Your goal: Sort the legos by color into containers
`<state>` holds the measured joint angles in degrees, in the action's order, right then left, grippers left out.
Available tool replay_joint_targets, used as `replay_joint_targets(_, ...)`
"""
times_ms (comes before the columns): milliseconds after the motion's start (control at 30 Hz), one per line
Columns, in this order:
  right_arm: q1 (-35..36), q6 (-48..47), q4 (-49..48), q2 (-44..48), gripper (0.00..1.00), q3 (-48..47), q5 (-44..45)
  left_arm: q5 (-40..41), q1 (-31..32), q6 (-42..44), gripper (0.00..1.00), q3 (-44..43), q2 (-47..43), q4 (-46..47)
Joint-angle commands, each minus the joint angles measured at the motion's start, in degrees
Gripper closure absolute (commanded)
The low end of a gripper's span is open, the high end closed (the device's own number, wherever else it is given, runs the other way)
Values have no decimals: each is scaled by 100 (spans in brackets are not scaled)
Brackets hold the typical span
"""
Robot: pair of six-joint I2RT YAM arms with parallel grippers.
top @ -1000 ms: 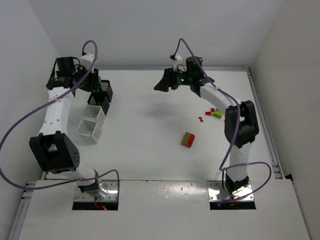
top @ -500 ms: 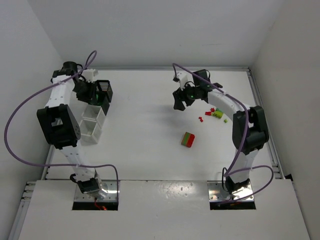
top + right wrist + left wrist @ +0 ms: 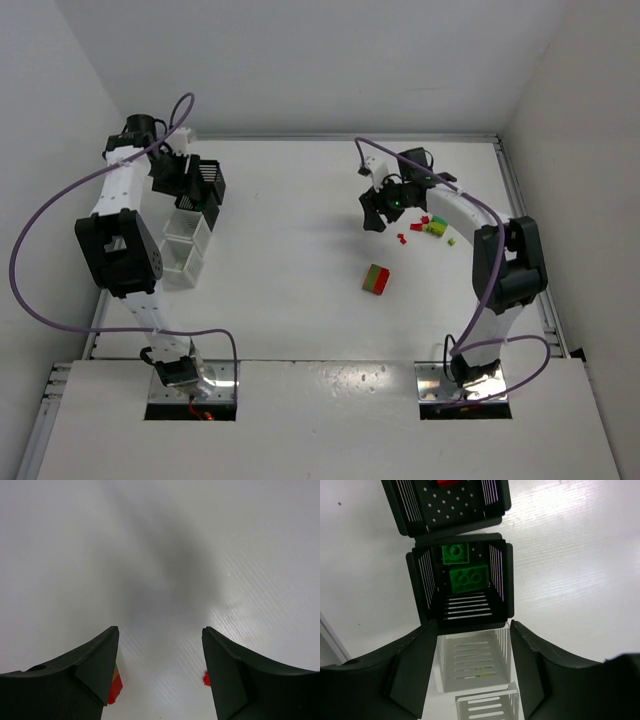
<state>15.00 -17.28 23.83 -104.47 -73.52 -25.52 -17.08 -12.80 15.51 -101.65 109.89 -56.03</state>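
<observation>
Four small bins stand in a row at the left: two black [image 3: 208,180] and two white [image 3: 180,260]. My left gripper [image 3: 172,178] hangs open and empty over them. In the left wrist view the gripper [image 3: 472,626] frames a white bin [image 3: 472,660]. Beyond it a black bin [image 3: 420,580] holds two green bricks [image 3: 467,577], and the far black bin holds a red piece [image 3: 447,482]. My right gripper [image 3: 378,212] is open and empty, just left of small red and yellow-green legos [image 3: 428,226]. A larger red block with a green side [image 3: 376,279] lies nearer.
In the right wrist view the gripper [image 3: 160,630] is over bare white table, with the block's corner [image 3: 115,687] by the left finger and a tiny red brick [image 3: 205,678] by the right one. Walls close the table on three sides.
My right gripper has moved from the back centre toward the right and nearer, down toward the loose legos. The left arm has folded back while its gripper stayed over the bins.
</observation>
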Motion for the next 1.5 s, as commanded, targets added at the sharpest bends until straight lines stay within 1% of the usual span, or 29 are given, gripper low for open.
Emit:
replay_joint_targets(0,-111,-459,156,488,36,127,-120,56,32,-127,34,-224,-352,338)
replay_joint_targets(133,-165,-1048,770,612,44,329,-532,-409,32,-328,34,-224,-617,680)
replay_joint_targets(200,-112,-1593,1315,612,47,329,-647,-751,93,-496,31,-224,-802,874)
replay_joint_targets(267,-59,-1874,1745,612,47,329,-647,-822,311,-548,26,-171,-924,875)
replay_joint_targets(333,2,-1876,1905,559,47,329,-647,-823,488,-496,23,39,-1047,875)
replay_joint_targets(367,2,-1728,1906,559,45,381,-647,-823,654,-409,23,153,-1231,970)
replay_joint_targets(400,2,-1613,1906,559,44,434,-647,-823,725,-408,23,467,-1346,1058)
replay_joint_targets(433,81,-1473,1906,559,40,617,-526,-823,787,-408,23,653,-1477,1163)
replay_joint_targets(467,169,-1202,1671,742,37,741,-455,-823,840,-478,22,838,-1601,1382)
replay_joint_targets(500,239,-1121,1581,822,35,864,-358,-754,927,-478,21,1161,-1837,1480)
replay_joint_targets(533,388,-1050,1493,901,33,1100,-201,-692,928,-531,19,1278,-1926,1551)
replay_joint_targets(567,459,-980,1397,1032,30,1207,-112,-691,1006,-531,16,1375,-2005,1603)
replay_joint_targets(633,643,-927,1273,1086,27,1409,107,-639,1069,-593,0,1576,-2155,1666)
replay_joint_targets(733,767,-874,1220,1086,16,1541,301,-639,1069,-645,0,1709,-2208,1718)
replay_joint_targets(767,767,-874,1220,1034,8,1542,371,-639,1130,-645,0,1709,-2261,1718)
replay_joint_targets(800,767,-874,1159,1033,7,1594,433,-508,1191,-793,0,1770,-2313,1788)
replay_joint_targets(833,828,-874,1158,973,6,1595,434,-307,1192,-847,0,1771,-2314,1789)
replay_joint_targets(867,829,-874,1080,972,6,1595,512,-305,1192,-909,0,1771,-2314,1789)
replay_joint_targets(933,829,-602,869,919,6,1656,688,-173,1192,-1277,0,1841,-2367,1955)
replay_joint_targets(1000,829,-479,737,866,6,1717,889,-120,1192,-1453,0,2060,-2480,2069)
replay_joint_targets(1067,829,-417,596,866,6,1788,943,20,1192,-1664,0,2436,-2752,2490)
replay_joint_targets(1200,829,-417,526,814,5,1929,891,21,1192,-1612,0,2772,-3078,2773)
replay_joint_targets(1400,829,-522,526,560,5,1981,759,-85,1192,-1454,0,2826,-3078,2773)
replay_joint_targets(1467,829,-575,465,507,9,1981,707,-155,1192,-1332,0,2826,-3078,2773)
